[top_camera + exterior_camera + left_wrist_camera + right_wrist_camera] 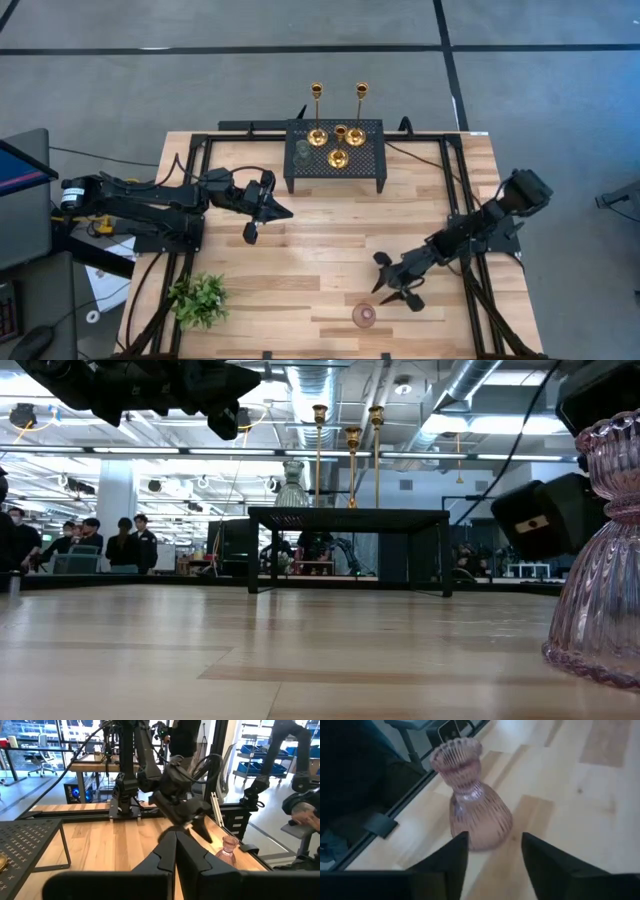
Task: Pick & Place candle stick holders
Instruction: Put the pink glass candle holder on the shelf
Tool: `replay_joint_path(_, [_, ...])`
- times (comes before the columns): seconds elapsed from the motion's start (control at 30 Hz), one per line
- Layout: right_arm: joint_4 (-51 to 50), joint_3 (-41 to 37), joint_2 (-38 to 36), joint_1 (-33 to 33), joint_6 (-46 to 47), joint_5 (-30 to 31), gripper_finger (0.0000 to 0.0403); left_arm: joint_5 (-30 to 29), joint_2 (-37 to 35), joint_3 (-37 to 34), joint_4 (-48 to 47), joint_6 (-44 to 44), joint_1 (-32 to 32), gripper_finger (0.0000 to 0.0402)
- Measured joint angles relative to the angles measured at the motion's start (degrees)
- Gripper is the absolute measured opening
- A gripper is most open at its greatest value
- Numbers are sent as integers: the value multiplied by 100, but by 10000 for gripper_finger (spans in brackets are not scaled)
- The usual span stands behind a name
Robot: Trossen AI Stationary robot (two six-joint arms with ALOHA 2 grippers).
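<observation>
The pink glass holder (364,315) stands upright on the desk (300,250) near its front edge, just in front of the right hand (396,285), whose fingers are spread apart. The holder's long axis is vertical, so the hand has to come at it from the side with one finger on each flank. The right wrist view shows this best: the pink holder (472,802) sits in line with the gap between the two fingers (447,862), still beyond their tips. The right arm is far nearer to it than the left.

The left hand (262,212) hovers over the middle of the desk, left of centre, its fingers together in its own wrist view.

Three gold candlesticks (338,140) and a grey-green glass holder (302,152) already stand on the black rack (370,160) at the far edge. The low view shows best how tall the gold candlesticks (352,460) are. A small plant (198,298) sits at the near left.
</observation>
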Motion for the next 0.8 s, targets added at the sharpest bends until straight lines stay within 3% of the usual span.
replay_joint_path(0.3, [-15, 637, 577, 111, 471, -9, 268, 2, 0, 0, 19, 0, 0, 7])
replay_joint_path(0.8, [-13, 1070, 620, 320, 973, -21, 310, 2, 0, 0, 34, 0, 0, 7])
